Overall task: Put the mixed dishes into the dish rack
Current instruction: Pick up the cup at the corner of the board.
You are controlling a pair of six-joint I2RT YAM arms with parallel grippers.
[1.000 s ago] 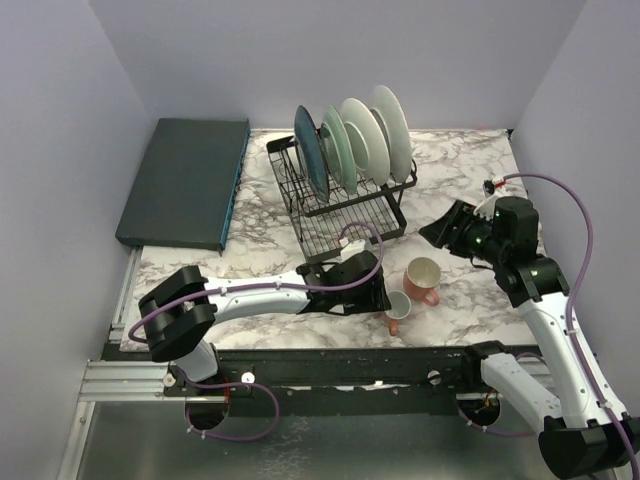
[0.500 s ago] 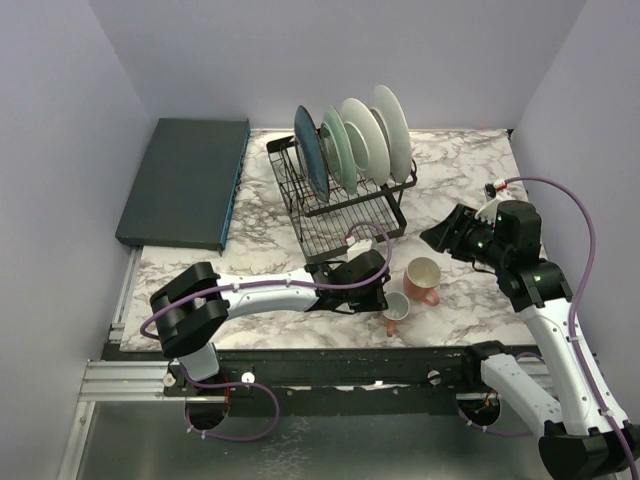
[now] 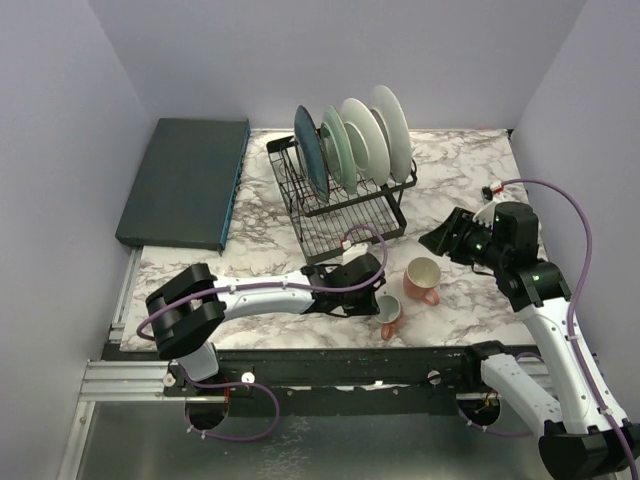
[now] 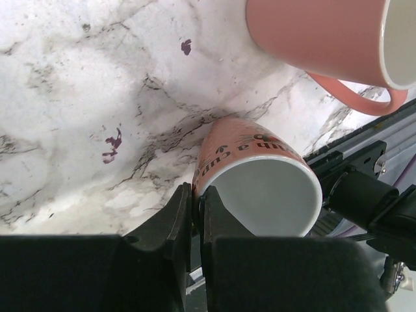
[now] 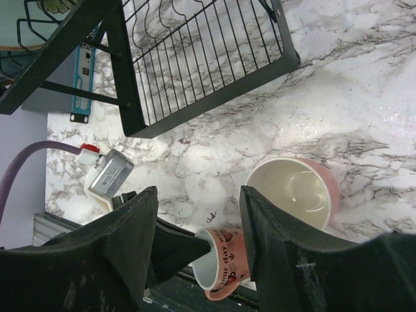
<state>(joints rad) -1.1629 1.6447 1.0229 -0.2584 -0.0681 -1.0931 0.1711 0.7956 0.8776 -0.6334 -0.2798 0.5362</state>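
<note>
Pinches the rim of the tilted mug [image 4: 260, 185] with the left end effector [image 4: 195, 209], near the worktop's [image 3: 460, 170] front edge. Holds the right end effector [image 3: 437, 237] open above the upright mug [image 3: 423, 277]. Keeps four plates [image 3: 352, 145] upright in the dish rack [image 3: 345, 210] behind.

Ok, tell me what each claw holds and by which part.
Left claw pinches the lettered pink mug by its rim; right claw holds nothing.
</note>
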